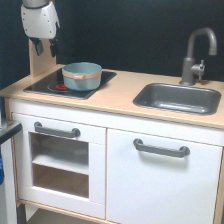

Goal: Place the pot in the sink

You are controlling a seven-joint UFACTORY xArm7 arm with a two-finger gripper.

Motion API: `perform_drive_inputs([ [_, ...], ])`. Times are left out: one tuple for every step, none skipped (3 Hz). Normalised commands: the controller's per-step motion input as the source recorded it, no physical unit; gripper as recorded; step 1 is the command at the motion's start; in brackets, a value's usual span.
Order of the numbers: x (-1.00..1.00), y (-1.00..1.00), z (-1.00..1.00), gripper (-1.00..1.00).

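Observation:
The pale blue-grey pot (81,75) with a tan wooden band near its rim stands upright on the flat black hob (45,86), over a red ring. The dark grey rectangular sink (178,98) is set in the wooden countertop toward the exterior view's right, and nothing lies in it. My gripper (45,48) hangs at the upper left, above and to the left of the pot, apart from it. Its two dark fingers (37,47) point down with a gap between them and hold nothing.
A grey faucet (196,55) stands behind the sink. A wooden back panel (42,62) rises behind the hob, right behind my gripper. Below the countertop (120,90) are a white oven door and a cupboard door with grey handles.

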Motion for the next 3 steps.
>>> perform_drive_inputs([
  [0.52, 0.39, -0.22, 1.0],
  [0.38, 0.49, -0.58, 1.0],
  [0.1, 0.5, -0.83, 1.0],
])
